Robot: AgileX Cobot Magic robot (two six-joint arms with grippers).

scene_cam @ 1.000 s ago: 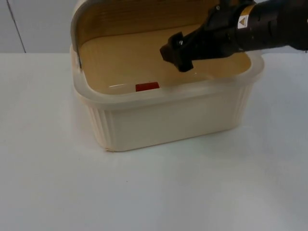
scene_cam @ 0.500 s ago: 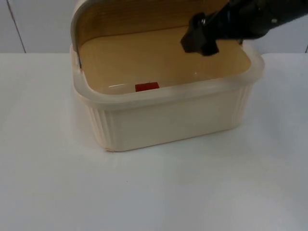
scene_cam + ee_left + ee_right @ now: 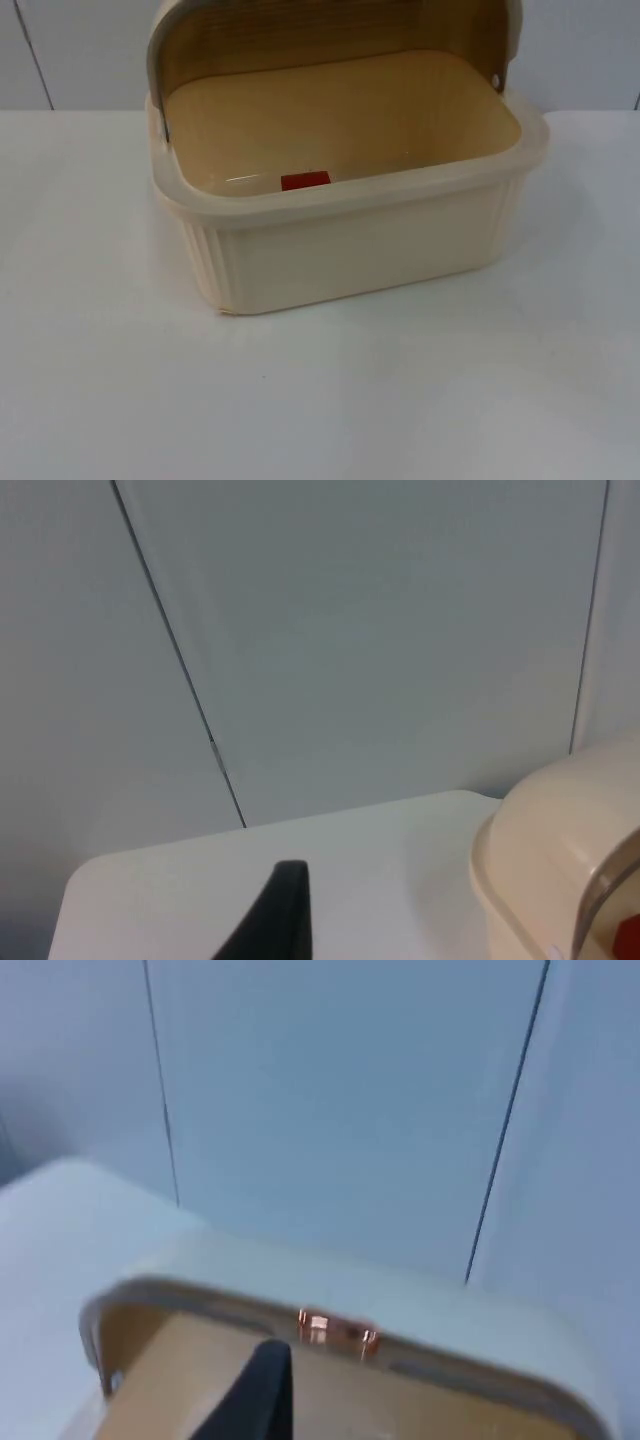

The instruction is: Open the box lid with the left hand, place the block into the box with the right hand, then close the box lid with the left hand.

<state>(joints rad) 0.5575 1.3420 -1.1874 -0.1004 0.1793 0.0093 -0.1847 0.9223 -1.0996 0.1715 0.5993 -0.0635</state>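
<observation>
The cream box (image 3: 350, 245) stands on the white table with its lid (image 3: 300, 30) swung up at the back. A small red block (image 3: 305, 180) lies on the box floor near the front wall. My left gripper (image 3: 278, 920) hangs over the table's far left side, beside the box (image 3: 560, 850) and apart from it; a bit of the red block (image 3: 628, 935) shows past the box's edge. Over the raised lid (image 3: 330, 1305), near its copper latch (image 3: 338, 1328), hovers my right gripper (image 3: 262, 1390).
The grey partition wall (image 3: 80, 50) stands right behind the box. White table (image 3: 320, 400) stretches in front of the box and to both sides.
The right arm has drawn back up and to the right, from over the box out of the top view. The red block stays on the box floor. The lid has not moved.
</observation>
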